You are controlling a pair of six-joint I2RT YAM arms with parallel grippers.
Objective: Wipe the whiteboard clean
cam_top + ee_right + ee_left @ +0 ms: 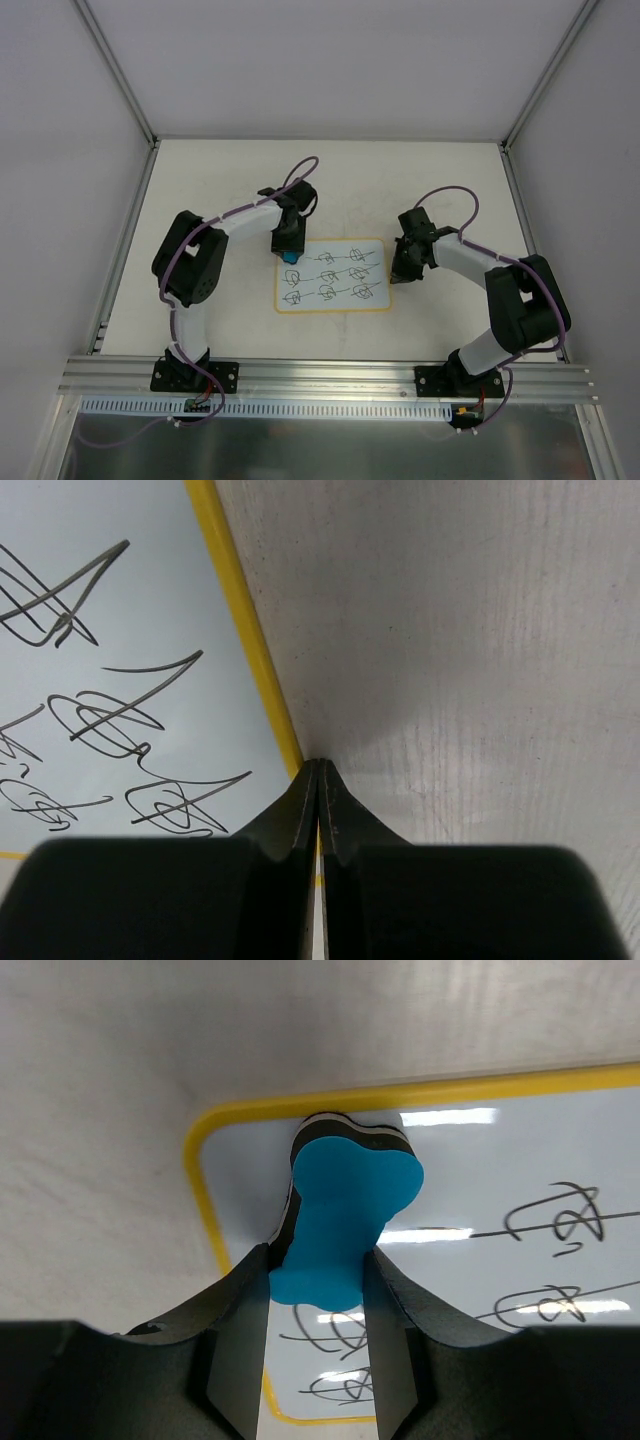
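Observation:
The whiteboard lies flat mid-table, white with a yellow rim and rows of dark scribbles. My left gripper is shut on a blue eraser and holds its dark felt end down at the board's far left corner. My right gripper is shut and empty, its fingertips pressed at the board's right yellow rim. Scribbles show in both wrist views.
The off-white tabletop is fenced by aluminium rails at the near edge and frame posts at the back corners. Purple cables loop above both arms.

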